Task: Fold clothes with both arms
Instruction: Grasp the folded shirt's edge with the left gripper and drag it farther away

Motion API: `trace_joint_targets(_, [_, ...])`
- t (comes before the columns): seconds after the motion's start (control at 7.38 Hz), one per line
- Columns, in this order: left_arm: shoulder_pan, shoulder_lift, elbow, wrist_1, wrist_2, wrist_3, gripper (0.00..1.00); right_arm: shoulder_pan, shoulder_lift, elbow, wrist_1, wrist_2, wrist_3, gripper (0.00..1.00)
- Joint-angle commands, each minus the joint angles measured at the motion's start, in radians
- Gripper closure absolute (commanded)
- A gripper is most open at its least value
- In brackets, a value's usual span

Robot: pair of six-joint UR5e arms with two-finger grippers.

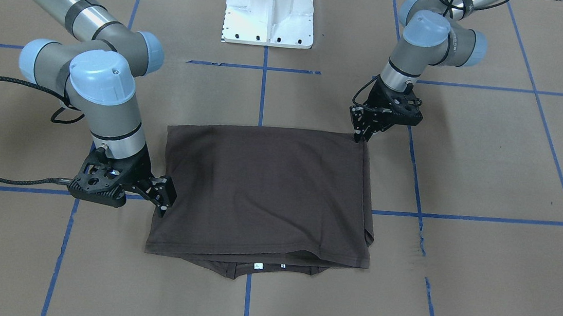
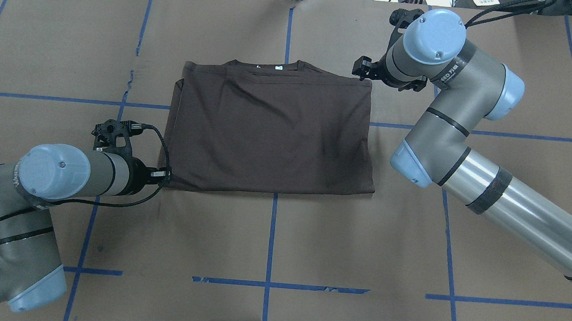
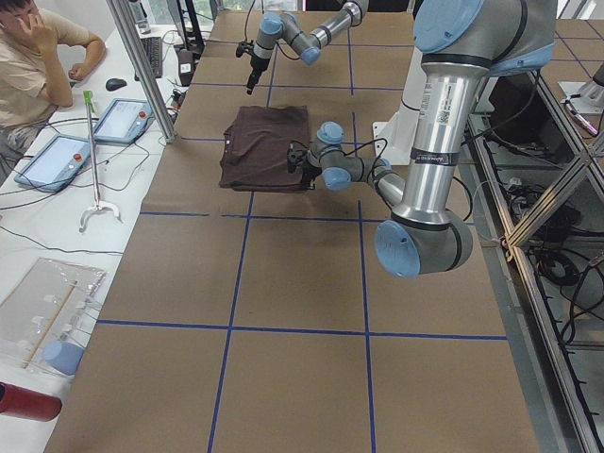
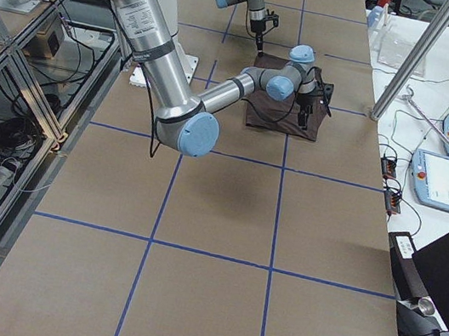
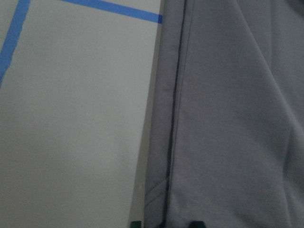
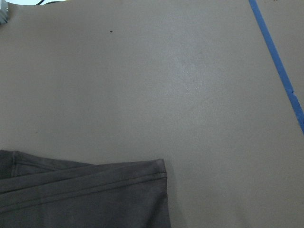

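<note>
1. Clearly we are mid-fold: the shirt (image 1: 263, 187) lies flat at the middle of the table (image 1: 481, 280). It is already a compact rectangle, with its hem laid over the collar on the side away from the robot, where the white neck tag (image 1: 258, 266) peeps out.
2. The left arm (image 1: 443, 37) has its tips down at the shirt's near corner on its own side. The left jaws look slightly apart, astride the folded edge in the wrist view, clamping nothing we can make out.
3. The right arm (image 1: 102, 84) hovers beside the far corner on its side. The right jaws look apart and hold nothing.
4. We judge a sideways fold comes next. One edge must be pinched through all layers at both corners, lifted level and carried across without dragging the stack.
5. Brown paper marked with blue tape lines (image 1: 462, 215) covers the table, and the white base (image 1: 270, 10) stands at the robot's side. A person (image 3: 38, 66) sits at a side desk with tablets (image 3: 57, 160).
</note>
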Motion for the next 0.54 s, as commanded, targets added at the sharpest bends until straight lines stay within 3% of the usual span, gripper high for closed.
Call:
trace_joint_targets(0.0, [0.001, 0.003, -0.006, 0.001, 0.002, 0.005, 1.00, 0.000, -0.002, 0.005, -0.001, 0.001, 0.000, 0.00])
trace_joint_targets(0.14, [-0.007, 0.013, -0.018, 0.001, -0.003, 0.020, 1.00, 0.000, -0.002, 0.005, -0.001, 0.001, 0.001, 0.00])
trace_joint_targets(0.41, [-0.077, 0.050, -0.015, -0.001, -0.001, 0.225, 1.00, 0.000, -0.002, 0.007, 0.001, 0.000, 0.004, 0.00])
